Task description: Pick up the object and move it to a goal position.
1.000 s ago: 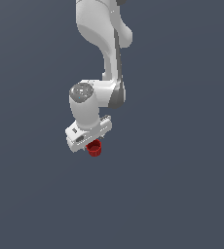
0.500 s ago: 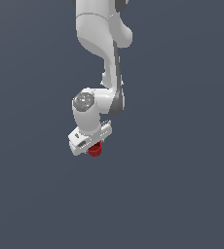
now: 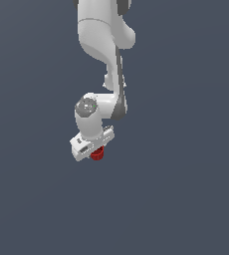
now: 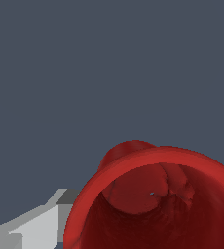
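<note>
The dark-red cup (image 3: pixel 97 153) stands just under my white gripper (image 3: pixel 93 149), on the grey ground in the exterior view. Only its lower part shows below the hand. In the wrist view the cup (image 4: pixel 158 199) is very close; I look into its hollow top past the thin rim. One grey-white finger (image 4: pixel 41 226) shows beside the cup, against its side. The other finger is hidden behind the cup. The gripper is open around the cup.
The arm (image 3: pixel 104 45) reaches down from the top of the exterior view. Plain dark grey-blue ground lies all around; no other object and no goal marker shows.
The arm has lowered slightly and the hand has shifted a little toward the exterior view's right, while the cup has stayed where it was. The gripper is still open.
</note>
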